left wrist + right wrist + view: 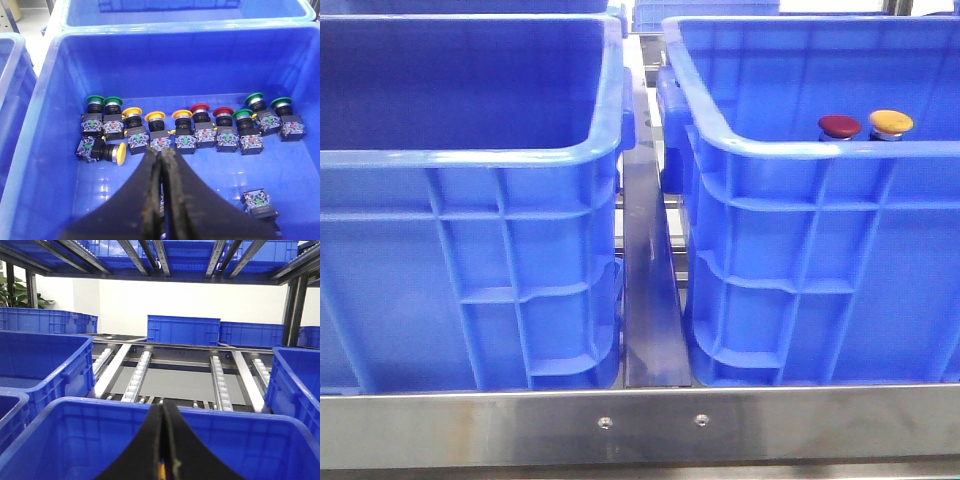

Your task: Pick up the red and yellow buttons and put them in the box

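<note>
In the front view a dark red button cap and an orange-yellow button cap show just above the near rim of the right blue crate. The left blue crate hides its floor. No gripper shows in the front view. In the left wrist view my left gripper is shut and empty above a crate floor holding a row of yellow buttons, red buttons and green buttons. My right gripper is shut above a crate's far wall.
One yellow button lies on its side and a loose contact block lies apart from the row. A steel rail runs between the crates. Roller tracks and more blue crates stand behind.
</note>
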`<state>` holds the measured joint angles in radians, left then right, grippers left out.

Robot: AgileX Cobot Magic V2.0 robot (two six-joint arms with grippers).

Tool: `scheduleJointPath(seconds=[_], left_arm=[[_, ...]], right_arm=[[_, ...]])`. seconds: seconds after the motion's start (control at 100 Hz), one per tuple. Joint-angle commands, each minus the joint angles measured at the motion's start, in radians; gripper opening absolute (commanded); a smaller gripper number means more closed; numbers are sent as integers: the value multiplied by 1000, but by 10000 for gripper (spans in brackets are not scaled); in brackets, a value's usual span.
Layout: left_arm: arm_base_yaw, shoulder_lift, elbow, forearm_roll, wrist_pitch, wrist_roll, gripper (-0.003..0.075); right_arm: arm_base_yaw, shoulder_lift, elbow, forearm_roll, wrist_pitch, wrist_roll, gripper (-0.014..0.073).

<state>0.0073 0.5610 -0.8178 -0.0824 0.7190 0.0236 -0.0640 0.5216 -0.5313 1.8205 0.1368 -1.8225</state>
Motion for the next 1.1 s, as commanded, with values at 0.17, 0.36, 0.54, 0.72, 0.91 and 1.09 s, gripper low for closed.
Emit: scheduleJointPath(seconds=[0.17,0.36,0.54,0.72,0.91,1.09], left_arm=[[2,2,-26,-13,-70,-12,-19],[2,2,-26,-13,-70,-12,-19],[2,2,-26,-13,-70,-12,-19],[2,2,-26,-11,-78,-12,-19],[2,2,-23,-14,-172,-12,-19],[2,-21,70,-14,-321,-12,-19]], right_arm=[[-2,-1,-24,98,27,1,-69],[-2,-1,-24,98,27,1,-69],[-2,-1,-24,98,27,1,-69],[-2,-1,-24,98,27,1,-69],[-2,-1,-24,98,27,1,-69],[-2,-1,-24,98,27,1,-69]])
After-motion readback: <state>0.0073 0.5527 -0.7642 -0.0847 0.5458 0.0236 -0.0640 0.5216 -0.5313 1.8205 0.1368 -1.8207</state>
